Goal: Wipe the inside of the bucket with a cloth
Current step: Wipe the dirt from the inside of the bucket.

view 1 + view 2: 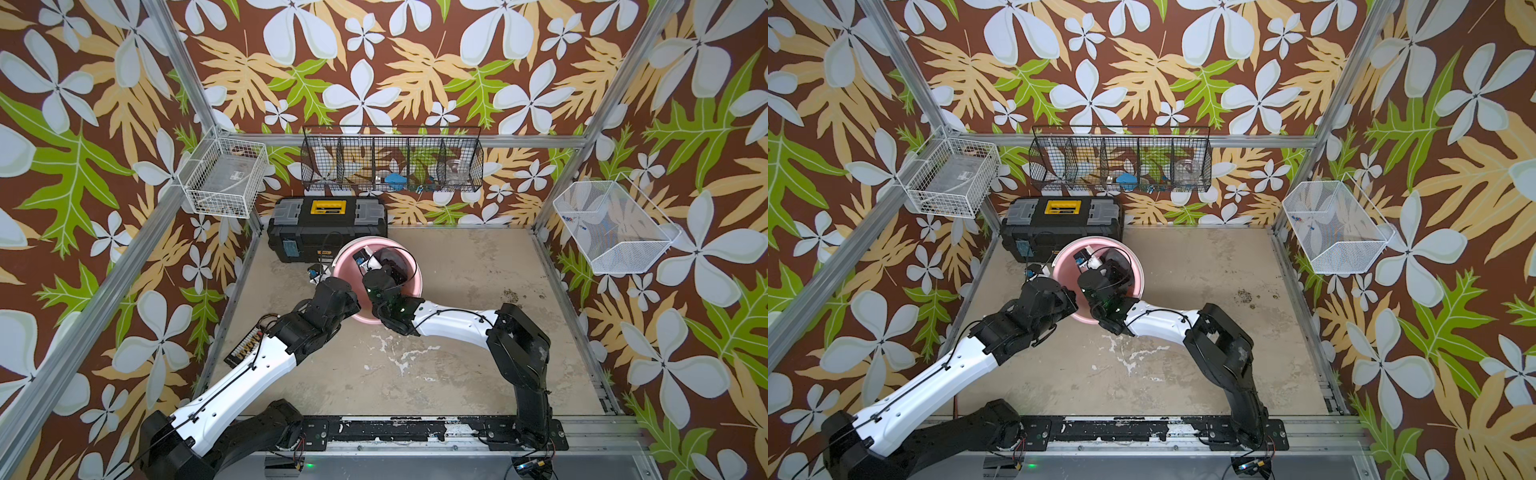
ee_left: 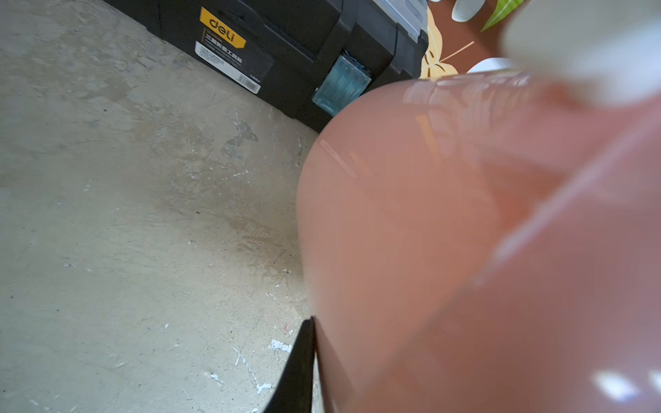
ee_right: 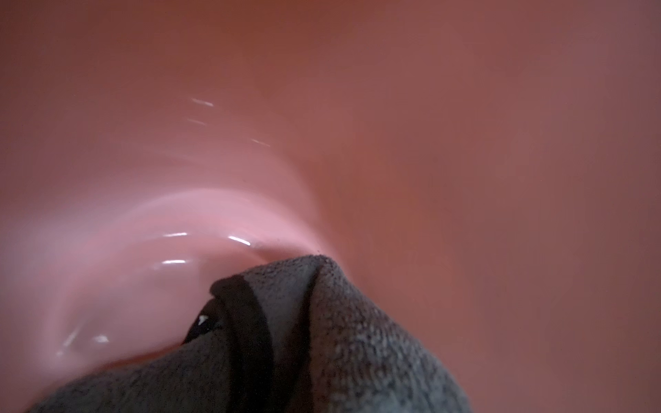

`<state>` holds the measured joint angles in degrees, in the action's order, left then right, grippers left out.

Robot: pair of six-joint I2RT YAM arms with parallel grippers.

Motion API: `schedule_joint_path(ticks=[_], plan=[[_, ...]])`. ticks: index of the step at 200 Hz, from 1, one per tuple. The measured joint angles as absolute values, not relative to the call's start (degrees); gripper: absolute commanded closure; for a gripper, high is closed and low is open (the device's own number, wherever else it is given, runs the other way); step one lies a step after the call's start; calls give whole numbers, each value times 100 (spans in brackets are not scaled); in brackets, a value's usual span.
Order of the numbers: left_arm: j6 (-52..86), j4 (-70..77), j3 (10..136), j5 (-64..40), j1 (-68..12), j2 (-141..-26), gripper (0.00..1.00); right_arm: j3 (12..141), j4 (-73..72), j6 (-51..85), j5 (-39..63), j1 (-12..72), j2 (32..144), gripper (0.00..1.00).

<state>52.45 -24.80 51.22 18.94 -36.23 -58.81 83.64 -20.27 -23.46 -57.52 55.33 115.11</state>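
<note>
The pink bucket point(image 1: 345, 266) point(image 1: 1065, 266) stands on the table just in front of the black toolbox, its mouth facing up. My left gripper point(image 1: 330, 272) point(image 1: 1050, 272) is shut on the bucket's left wall at the rim. In the left wrist view one black finger point(image 2: 298, 368) lies against the pink outer wall point(image 2: 447, 232); the other finger is hidden inside. My right gripper point(image 1: 388, 266) point(image 1: 1113, 266) reaches down into the bucket, shut on the dark grey cloth point(image 3: 357, 339). The cloth is bunched over its jaws and pressed against the inner wall point(image 3: 465, 143).
The black toolbox point(image 1: 326, 226) point(image 2: 304, 43) with a yellow handle sits close behind the bucket. On the walls hang a white wire basket point(image 1: 224, 180), a black wire rack point(image 1: 392, 164) and a white mesh basket point(image 1: 615, 226). The stained table point(image 1: 457, 353) stretches right and forward.
</note>
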Motion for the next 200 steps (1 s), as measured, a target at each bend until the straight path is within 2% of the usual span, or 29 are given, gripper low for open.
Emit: schedule_joint_path(ticks=[24, 49, 102, 160, 200], plan=[[5293, -2445, 5124, 2095, -3623, -5815, 100, 9015, -886, -1667, -5662, 5463, 11730, 100], [5297, -2515, 5124, 2233, -3623, -5881, 100, 9627, 471, -897, -5140, 5439, 11966, 100], [5260, -2679, 5072, 2370, -3621, -5948, 100, 10173, 2287, 344, -3020, 5389, 12140, 100], [5234, -3068, 5028, 2408, -3621, -5986, 100, 9773, 2206, 1358, -89, 5155, 12169, 100], [5315, -3015, 4963, 2257, -3627, -6034, 100, 9146, 1363, 1951, 1103, 5127, 11760, 100]])
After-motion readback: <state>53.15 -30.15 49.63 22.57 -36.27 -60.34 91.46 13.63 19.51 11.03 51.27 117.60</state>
